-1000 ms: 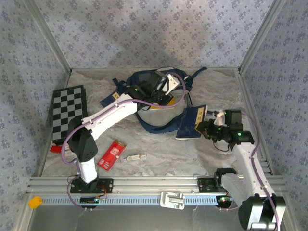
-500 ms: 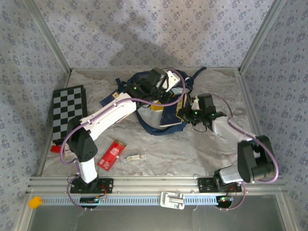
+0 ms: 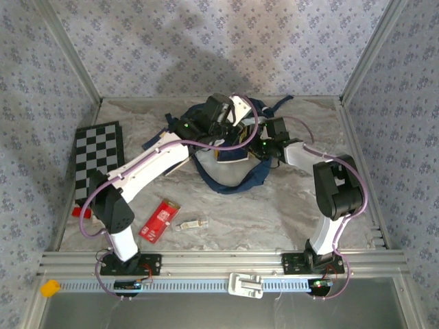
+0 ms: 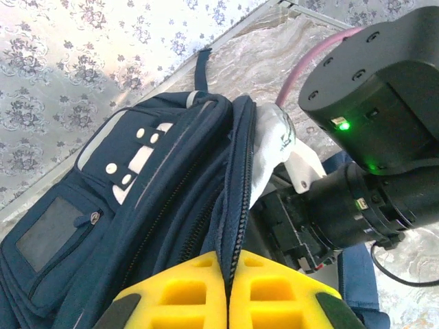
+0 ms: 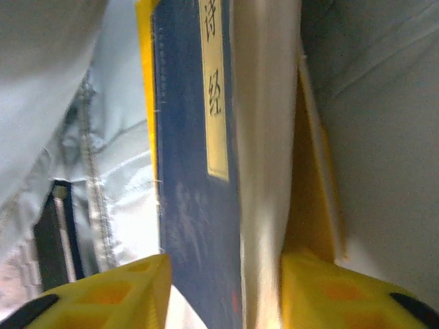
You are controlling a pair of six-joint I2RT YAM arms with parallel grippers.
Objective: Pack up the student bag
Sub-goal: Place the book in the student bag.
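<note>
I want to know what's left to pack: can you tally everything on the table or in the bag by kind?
Navy blue fabric backpack: 1
Dark blue booklet: 2 (one entering the backpack, one left of it)
Black-and-white checkered board: 1
Flat red packet: 1
Small red piece: 1
Small pale clear-wrapped item: 1
Yellow book: 1 (in the backpack)
Total: 8

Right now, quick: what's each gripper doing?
Left gripper: closed on the zipper edge of the student bag.
Right gripper: blue book between its jaws; gripped or loose cannot be told.
</note>
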